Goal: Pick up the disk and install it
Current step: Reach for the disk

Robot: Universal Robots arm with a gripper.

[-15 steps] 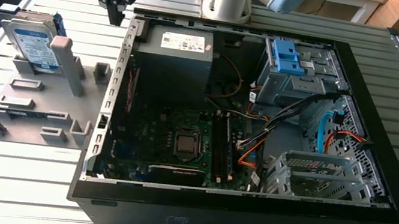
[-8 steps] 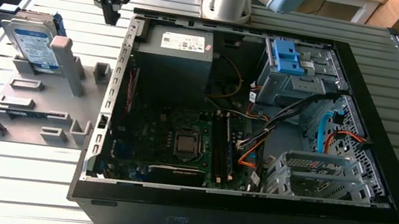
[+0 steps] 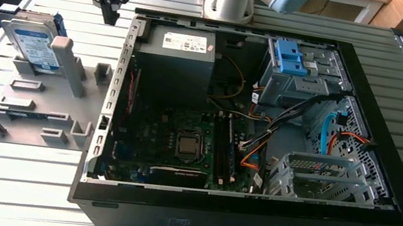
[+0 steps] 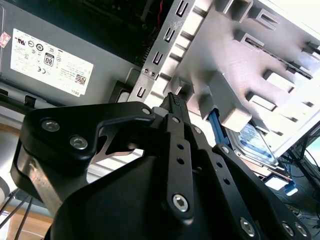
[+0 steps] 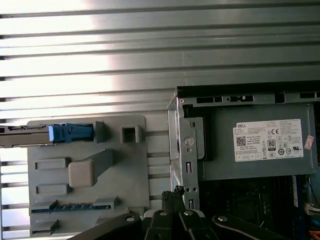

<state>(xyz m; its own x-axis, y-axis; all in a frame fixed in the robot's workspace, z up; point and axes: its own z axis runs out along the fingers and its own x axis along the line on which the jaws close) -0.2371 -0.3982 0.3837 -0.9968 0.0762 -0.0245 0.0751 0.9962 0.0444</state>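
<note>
1. The disk (image 3: 33,43) stands on its long edge in a slot of the grey holder (image 3: 30,116), at the exterior view's left. You can see its white-and-blue label turned toward the camera and the blue rails along its edges.
2. In the first wrist view the disk (image 5: 25,136) shows edge-on as a thin silver strip with a blue rail end, at one side of the holder (image 5: 132,175). In the second wrist view a part of the disk (image 4: 256,142) shows behind a grey post of the holder (image 4: 220,45).
3. The gripper (image 3: 110,14) hangs above the table (image 3: 10,179), to the exterior view's right of the disk and clearly apart from it. It is over the strip between the holder and the computer case (image 3: 248,225), and it touches nothing.
4. Its two fingers are pressed together at the tips and nothing is between them. You see the same in both wrist views, where the black tips meet (image 4: 174,102) (image 5: 175,197).
5. The holder lies flat on the slatted metal table, just beside the open computer case.
6. Inside the case, the dark grey power supply (image 3: 176,59) with a white sticker sits in the corner nearest to the gripper. A bare blue bracket (image 3: 288,57) sits further to the exterior view's right.
</note>
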